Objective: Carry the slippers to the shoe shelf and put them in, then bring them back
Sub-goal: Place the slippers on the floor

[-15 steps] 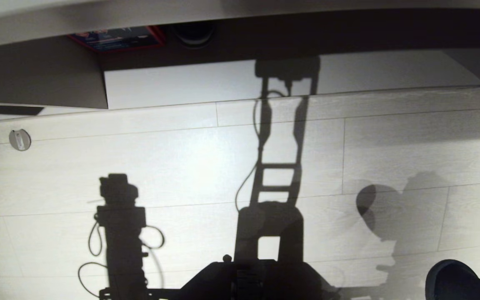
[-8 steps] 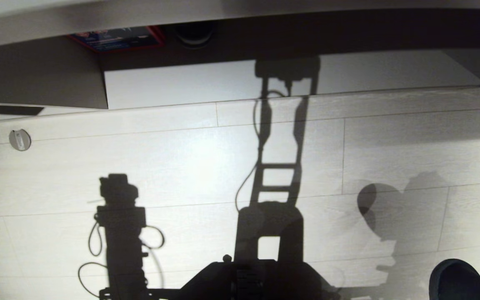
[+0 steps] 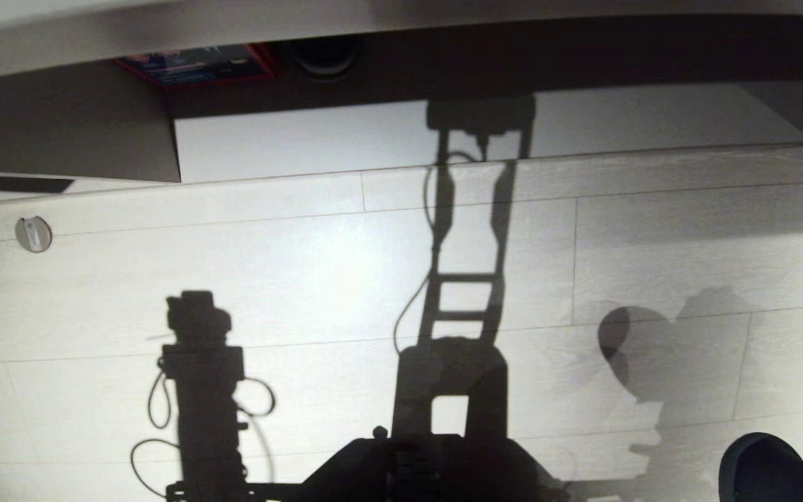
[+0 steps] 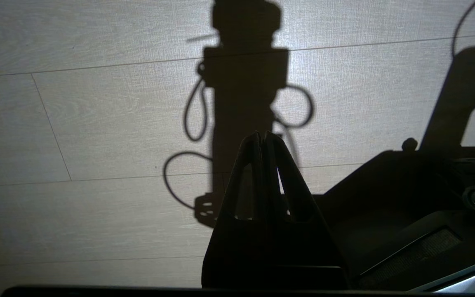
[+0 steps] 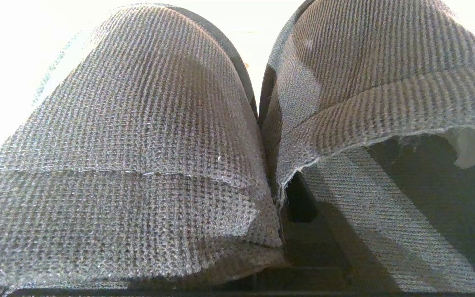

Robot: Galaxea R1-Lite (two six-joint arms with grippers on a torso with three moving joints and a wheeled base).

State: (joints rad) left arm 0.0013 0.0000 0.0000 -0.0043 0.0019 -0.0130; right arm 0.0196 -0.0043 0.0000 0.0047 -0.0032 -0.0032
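The dark slippers [image 3: 764, 467] hang together at the lower right corner of the head view, above the pale floor. In the right wrist view the two knitted slippers [image 5: 146, 136] fill the picture, pressed side by side. My right gripper [image 5: 281, 198] is shut on them where they meet, with one dark finger [image 5: 301, 204] showing inside the open back of one. The shoe shelf [image 3: 304, 143], a low wide opening with a slanted side panel, lies across the far side of the floor. My left gripper [image 4: 262, 135] is shut on nothing, parked over the floor.
A red-edged box [image 3: 199, 64] and a dark round object [image 3: 323, 56] sit deep in the opening. A small round fitting [image 3: 33, 233] is set in the floor at far left. My base [image 3: 415, 470] and arm shadows lie on the wood-grain planks [image 3: 304, 279].
The slippers have slid a touch further toward the lower right corner of the head view. Nothing else differs.
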